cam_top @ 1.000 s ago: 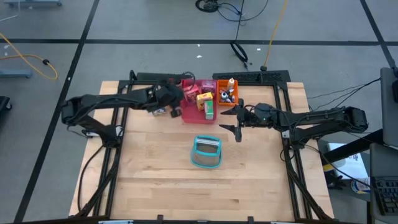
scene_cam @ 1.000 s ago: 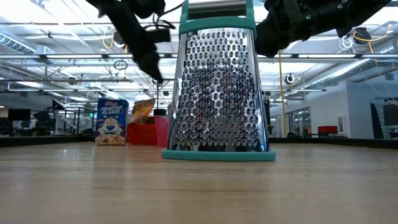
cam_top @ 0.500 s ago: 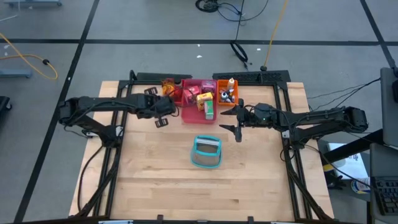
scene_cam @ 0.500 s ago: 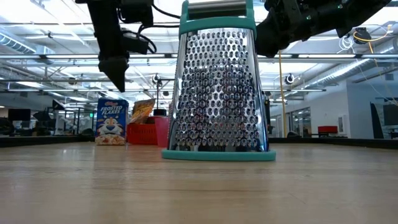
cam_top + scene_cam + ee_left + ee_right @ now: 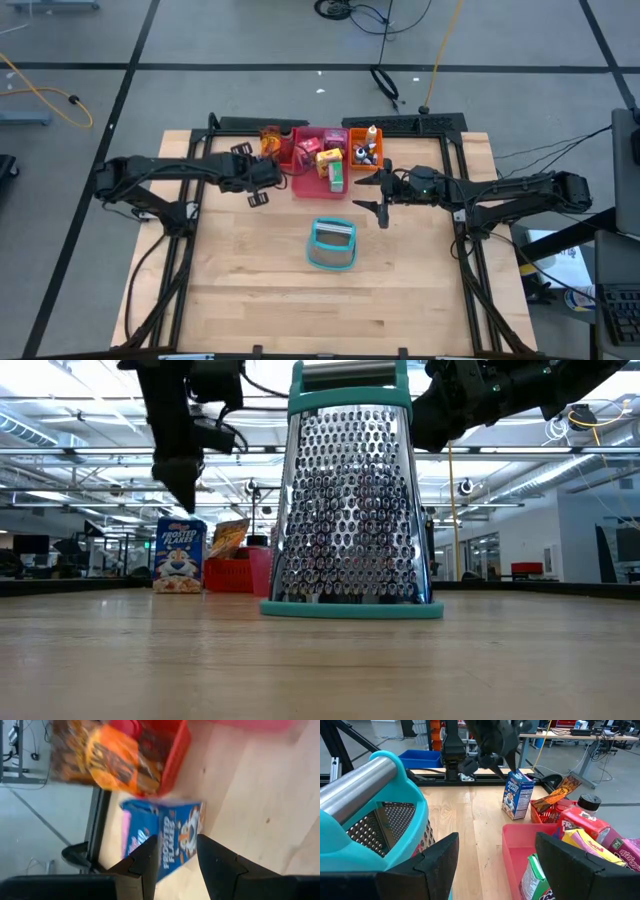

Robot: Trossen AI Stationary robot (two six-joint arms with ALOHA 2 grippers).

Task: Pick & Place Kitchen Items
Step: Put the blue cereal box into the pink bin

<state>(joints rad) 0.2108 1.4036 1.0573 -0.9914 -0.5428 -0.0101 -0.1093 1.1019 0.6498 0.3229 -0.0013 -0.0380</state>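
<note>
A blue Frosted Flakes carton (image 5: 180, 555) stands upright on its base on the table, left of the red tray (image 5: 232, 574). My left gripper (image 5: 183, 495) hangs just above it, pointing steeply down, open. In the left wrist view the carton (image 5: 167, 842) shows beyond the gap between the fingers. An orange snack bag (image 5: 112, 760) leans in the red tray. Red, yellow (image 5: 592, 845) and green (image 5: 535, 880) cartons lie in the pink tray (image 5: 517, 851). My right gripper (image 5: 381, 196) waits open, level, right of the trays.
A teal box grater (image 5: 332, 245) stands upright mid-table, near of the trays and close to my right gripper. An orange tray (image 5: 365, 152) with small items sits at the far side, right of the pink tray. Bare wood lies toward the near edge.
My left gripper has drawn back from above the red tray toward the table's left edge, sunk a little and tipped from slanting to pointing steeply down. It now hangs over the blue carton. Its fingers have kept the same gap.
</note>
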